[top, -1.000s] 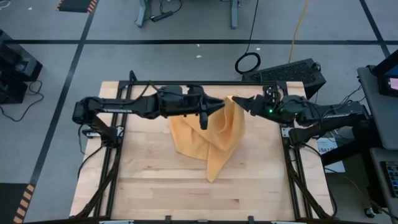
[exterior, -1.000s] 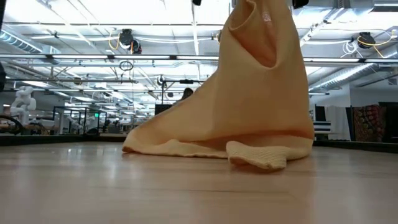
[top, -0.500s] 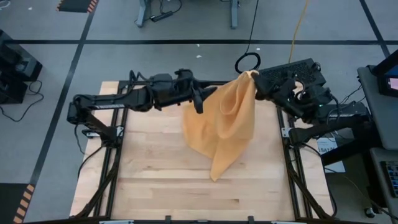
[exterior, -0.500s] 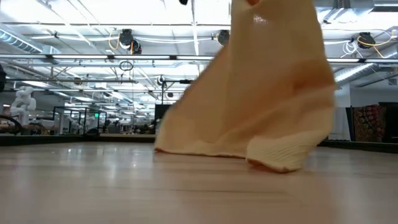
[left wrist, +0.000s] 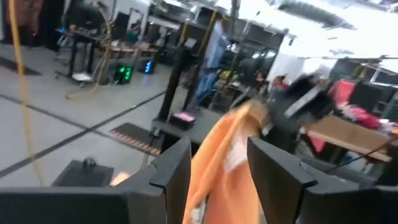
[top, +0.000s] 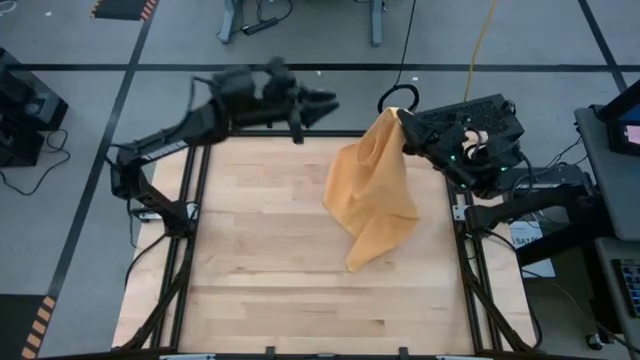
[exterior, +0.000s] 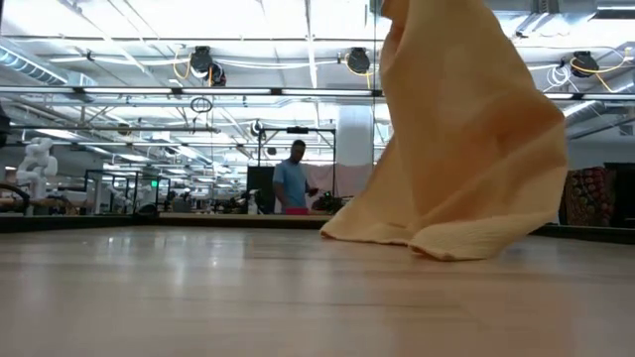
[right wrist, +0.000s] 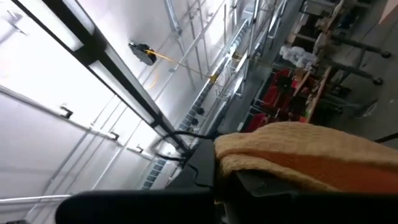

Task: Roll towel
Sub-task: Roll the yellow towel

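Watching the plain orange-yellow cloth towel [top: 372,195], you risk it slipping: only the right gripper [top: 402,117] pinches its corner; the left gripper [top: 322,103] gapes empty, apart from it.

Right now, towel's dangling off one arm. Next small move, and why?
Probably bring the left tool back to the towel to grip it too, while the right tool keeps holding it up. It hangs from that shut tool by one corner at the table's far right edge, bunched, with only its bottom fold touching the wood. The left tool is open, clear of the cloth, beyond the far edge. Rolling needs it spread first.
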